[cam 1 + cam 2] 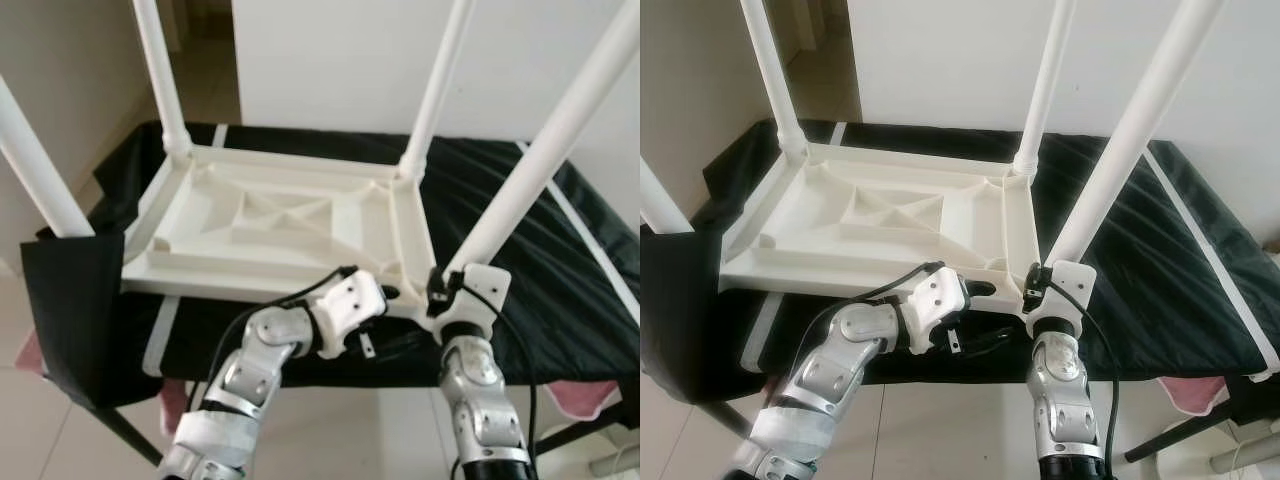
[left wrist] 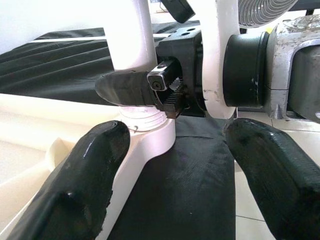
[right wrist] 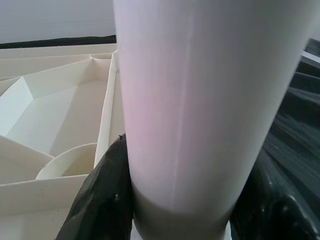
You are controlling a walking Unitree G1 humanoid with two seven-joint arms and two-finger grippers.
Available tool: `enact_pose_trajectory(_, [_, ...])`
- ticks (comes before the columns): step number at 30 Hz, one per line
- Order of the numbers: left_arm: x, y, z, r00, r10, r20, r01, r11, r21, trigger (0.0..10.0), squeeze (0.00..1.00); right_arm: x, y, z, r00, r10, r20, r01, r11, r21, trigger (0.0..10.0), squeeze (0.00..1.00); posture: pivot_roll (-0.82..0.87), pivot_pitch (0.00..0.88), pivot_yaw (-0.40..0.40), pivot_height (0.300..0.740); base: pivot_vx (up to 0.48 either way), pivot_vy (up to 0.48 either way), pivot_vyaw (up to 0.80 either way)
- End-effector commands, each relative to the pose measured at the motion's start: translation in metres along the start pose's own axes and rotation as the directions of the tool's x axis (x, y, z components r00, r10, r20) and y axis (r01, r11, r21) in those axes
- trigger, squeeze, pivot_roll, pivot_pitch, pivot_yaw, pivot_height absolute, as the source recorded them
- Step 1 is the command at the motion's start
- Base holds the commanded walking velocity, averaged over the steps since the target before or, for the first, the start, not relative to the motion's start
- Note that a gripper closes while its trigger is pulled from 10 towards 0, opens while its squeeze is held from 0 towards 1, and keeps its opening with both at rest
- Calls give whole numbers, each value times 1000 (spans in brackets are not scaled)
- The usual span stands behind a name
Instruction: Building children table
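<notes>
The white children's table lies upside down on a black-covered bench, its legs pointing up. My right gripper is shut on the near right leg, just above its corner socket; in the right wrist view the leg fills the gap between both black fingers. My left gripper is open and reaches in from the left at the table's near edge. Its two fingers stand either side of that socket without touching it.
Three more legs rise at the far left, far right and near left. A white wall stands behind. The black cloth hangs off the bench at the left. Pink fabric hangs from under the black cloth.
</notes>
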State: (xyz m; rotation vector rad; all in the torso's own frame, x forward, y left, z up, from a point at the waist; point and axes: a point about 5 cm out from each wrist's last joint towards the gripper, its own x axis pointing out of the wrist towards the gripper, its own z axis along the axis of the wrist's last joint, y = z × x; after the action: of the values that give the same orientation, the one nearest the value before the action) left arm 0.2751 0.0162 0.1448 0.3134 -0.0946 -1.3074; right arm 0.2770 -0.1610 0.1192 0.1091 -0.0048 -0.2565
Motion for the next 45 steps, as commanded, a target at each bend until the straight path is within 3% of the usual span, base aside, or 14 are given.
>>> enact_pose_trajectory(1, [4,4,3,996,92,9,-92,996,0,10000,0,-6,-10,-20,993,-68,-99,68,998,-2,10000,0,-39,0,-46,740,0,0,0])
enact_pose_trajectory(19, [2,4,2,995,104,9,-104,995,-11,10000,0,-8,-4,-15,994,-71,-89,70,997,-10,10000,0,-35,0,-53,740,0,0,0])
enact_pose_trajectory(20, [2,4,2,994,108,9,-107,994,-12,10000,0,-9,-3,-14,995,-52,-81,52,999,-1,10000,1000,-36,0,-54,740,0,0,0])
enact_pose_trajectory(29, [3,6,3,994,112,11,-112,994,-16,10000,0,-8,-6,-6,999,-7,-34,6,1000,-18,10000,1000,-42,0,-52,740,0,0,0])
enact_pose_trajectory(30, [3,6,3,994,113,12,-113,994,-16,10000,0,-8,-8,-4,1000,12,-21,-13,1000,-28,10000,824,-44,0,-51,740,0,0,0])
enact_pose_trajectory(31, [3,6,4,994,113,13,-113,993,-15,10000,0,-7,-12,-1,999,37,-7,-37,999,-38,10000,0,-47,3,-49,740,0,0,0])
enact_pose_trajectory(33, [3,8,4,993,114,14,-114,993,-13,10000,0,-5,-18,3,993,115,11,-114,992,-57,10000,0,-47,3,-50,740,0,0,0])
enact_pose_trajectory(38, [3,8,4,993,116,14,-116,993,-12,10000,0,-2,-22,5,983,181,17,-179,981,-69,10000,0,-51,2,-45,740,0,0,0])
enact_pose_trajectory(44, [5,7,5,994,106,15,-106,994,-10,10000,0,13,-33,12,932,362,14,-356,923,-143,10000,0,-58,5,-38,740,0,0,0])
enact_pose_trajectory(45, [5,8,5,994,105,15,-105,994,-9,10000,0,15,-32,14,905,424,8,-418,894,-164,10000,0,-59,5,-34,740,0,0,0])
